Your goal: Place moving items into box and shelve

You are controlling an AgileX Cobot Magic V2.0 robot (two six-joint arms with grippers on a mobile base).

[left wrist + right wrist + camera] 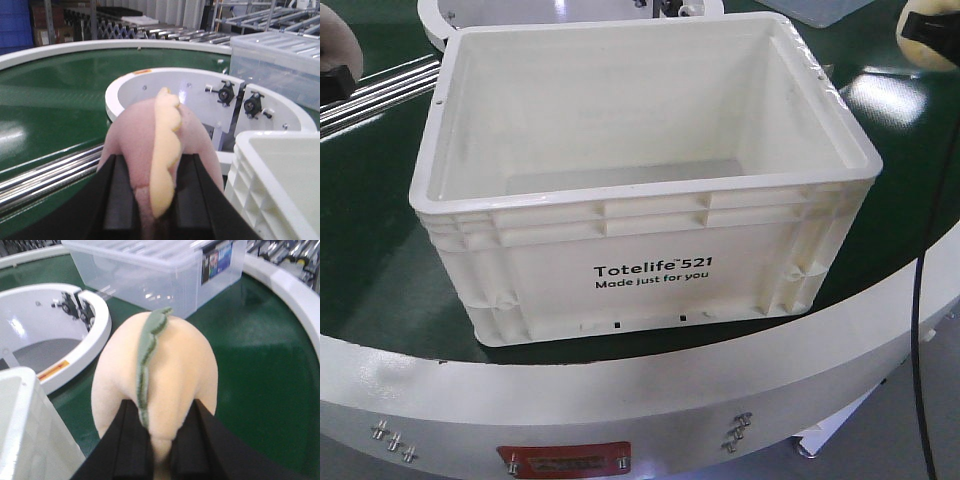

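The box (pixel 650 270), a cream-white crate printed "Totelife 521", stands open and empty on the green belt. Its corner shows in the left wrist view (pixel 280 180) and the right wrist view (pixel 25 425). My left gripper (pixel 155 160) is shut on a pink plush toy (pixel 135 130) with a yellow crest, held left of the box. That gripper (pixel 332 78) sits at the top left edge in the front view. My right gripper (pixel 162 405) is shut on a beige plush toy (pixel 170 360) with a green crest, right of the box. The beige toy (pixel 925 45) shows at the top right.
A clear lidded plastic bin (pixel 150 270) stands on the belt behind the box. The white inner ring (pixel 190 90) of the round conveyor lies behind the box. Metal rollers (pixel 45 175) run at the left. The white outer rim (pixel 620 400) curves along the front.
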